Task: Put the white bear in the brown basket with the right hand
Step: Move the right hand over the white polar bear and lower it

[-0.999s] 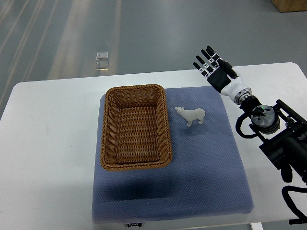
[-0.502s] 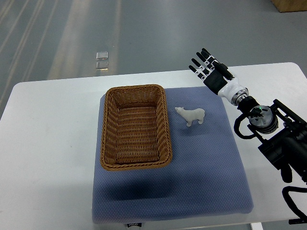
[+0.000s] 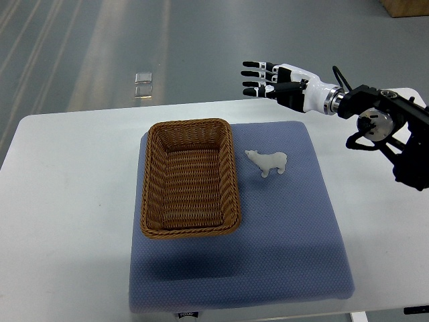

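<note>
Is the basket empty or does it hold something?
Empty: only the woven bottom of the basket shows; the bear stands outside it on the mat.

Mat (image 3: 281, 235) lies on the table (image 3: 67, 201), centre to right. Basket (image 3: 190, 178) sits on the mat's left half, long side running front to back. Bear (image 3: 267, 162) stands on the mat just right of the basket, near its far end — apart from it, not touching. Right hand (image 3: 276, 82) is above the table's far edge, behind the bear, its arm coming in from the right — fingers pointing left.
</note>
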Controlling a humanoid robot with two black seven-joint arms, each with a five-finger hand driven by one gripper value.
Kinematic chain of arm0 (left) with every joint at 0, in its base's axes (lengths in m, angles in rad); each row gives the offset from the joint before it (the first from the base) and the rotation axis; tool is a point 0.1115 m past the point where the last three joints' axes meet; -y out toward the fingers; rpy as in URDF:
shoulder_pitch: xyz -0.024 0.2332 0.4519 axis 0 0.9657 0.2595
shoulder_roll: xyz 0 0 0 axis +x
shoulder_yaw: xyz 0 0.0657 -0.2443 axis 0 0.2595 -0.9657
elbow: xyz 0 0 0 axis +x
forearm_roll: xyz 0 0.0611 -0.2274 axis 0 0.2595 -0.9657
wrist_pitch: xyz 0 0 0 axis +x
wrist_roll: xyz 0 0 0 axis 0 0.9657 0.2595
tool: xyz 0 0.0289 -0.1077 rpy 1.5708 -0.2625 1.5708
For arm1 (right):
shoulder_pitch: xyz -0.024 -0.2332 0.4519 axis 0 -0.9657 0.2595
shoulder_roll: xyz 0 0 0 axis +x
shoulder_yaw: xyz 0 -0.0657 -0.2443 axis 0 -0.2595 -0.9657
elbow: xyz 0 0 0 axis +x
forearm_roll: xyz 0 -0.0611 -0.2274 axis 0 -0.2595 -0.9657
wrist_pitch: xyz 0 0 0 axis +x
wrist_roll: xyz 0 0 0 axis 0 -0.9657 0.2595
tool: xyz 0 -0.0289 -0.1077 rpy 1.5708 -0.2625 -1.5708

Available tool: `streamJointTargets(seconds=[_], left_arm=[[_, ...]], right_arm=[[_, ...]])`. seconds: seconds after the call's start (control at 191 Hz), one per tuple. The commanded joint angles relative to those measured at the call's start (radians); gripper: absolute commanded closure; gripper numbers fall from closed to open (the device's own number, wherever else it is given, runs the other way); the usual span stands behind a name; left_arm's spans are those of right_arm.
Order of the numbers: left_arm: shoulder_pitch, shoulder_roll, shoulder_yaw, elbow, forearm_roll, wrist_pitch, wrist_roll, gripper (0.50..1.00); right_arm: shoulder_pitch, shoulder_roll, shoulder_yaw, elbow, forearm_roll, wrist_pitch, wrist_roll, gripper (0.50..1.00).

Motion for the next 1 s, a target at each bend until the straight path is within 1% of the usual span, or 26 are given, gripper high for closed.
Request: streamJointTargets(seconds=[0.0, 0.021, 0.073, 0.078, 0.12, 0.167, 0.173, 0.225, 0.293, 0.382, 0.471, 0.596, 0.722, 0.795, 0.993], left_arm=[[0.0, 0.0, 0.0, 0.0, 0.0, -0.001, 0.0, 0.5], [0.0, 0.0, 0.0, 0.0, 0.0, -0.001, 0.0, 0.5], [0.0, 0.0, 0.0, 0.0, 0.0, -0.001, 0.0, 0.5], [0.0, 0.0, 0.0, 0.0, 0.0, -0.001, 0.0, 0.5], [0.0, 0.0, 0.0, 0.0, 0.0, -0.003, 0.0, 0.5], [0.0, 0.0, 0.0, 0.0, 0.0, -0.003, 0.0, 0.5], [0.0, 0.0, 0.001, -0.001, 0.0, -0.003, 0.0, 0.5], [0.0, 0.0, 0.001, -0.002, 0.0, -0.004, 0.0, 0.5], [0.0, 0.0, 0.001, -0.002, 0.0, -0.004, 0.0, 0.5], [0.0, 0.0, 0.001, -0.008, 0.001, -0.004, 0.0, 0.5], [0.0, 0.0, 0.001, -0.012, 0.001, -0.004, 0.0, 0.5], [0.0, 0.0, 0.001, -0.015, 0.0, -0.006, 0.0, 0.5], [0.002, 0.0, 0.001, -0.026, -0.002, -0.006, 0.0, 0.5], [0.002, 0.0, 0.003, -0.029, -0.002, -0.006, 0.0, 0.5], [0.002, 0.0, 0.001, -0.029, -0.002, -0.006, 0.0, 0.5]], right_arm=[[0.132, -0.07, -0.145, 0.046, -0.091, 0.035, -0.056, 0.574], [0.164, -0.078, -0.184, 0.046, -0.111, 0.044, -0.064, 0.574], [0.164, -0.078, -0.184, 0.046, -0.111, 0.044, -0.064, 0.574], [0.248, -0.091, -0.289, 0.046, -0.161, 0.065, -0.079, 0.574], [0.317, -0.094, -0.377, 0.046, -0.197, 0.076, -0.091, 0.574], [0.318, -0.094, -0.377, 0.046, -0.197, 0.076, -0.092, 0.574], [0.4, -0.096, -0.482, 0.046, -0.223, 0.086, -0.104, 0.574], [0.451, -0.094, -0.564, 0.046, -0.234, 0.089, -0.116, 0.574], [0.532, -0.079, -0.682, 0.051, -0.235, 0.092, -0.151, 0.574], [0.592, -0.061, -0.762, 0.074, -0.232, 0.089, -0.177, 0.574], [0.597, -0.051, -0.768, 0.103, -0.226, 0.086, -0.18, 0.574], [0.581, -0.038, -0.768, 0.107, -0.221, 0.061, -0.179, 0.574], [0.538, -0.028, -0.767, 0.109, -0.206, 0.02, -0.179, 0.579], [0.488, -0.024, -0.765, 0.109, -0.206, -0.009, -0.176, 0.579], [0.417, -0.012, -0.761, 0.109, -0.214, -0.048, -0.171, 0.585]])
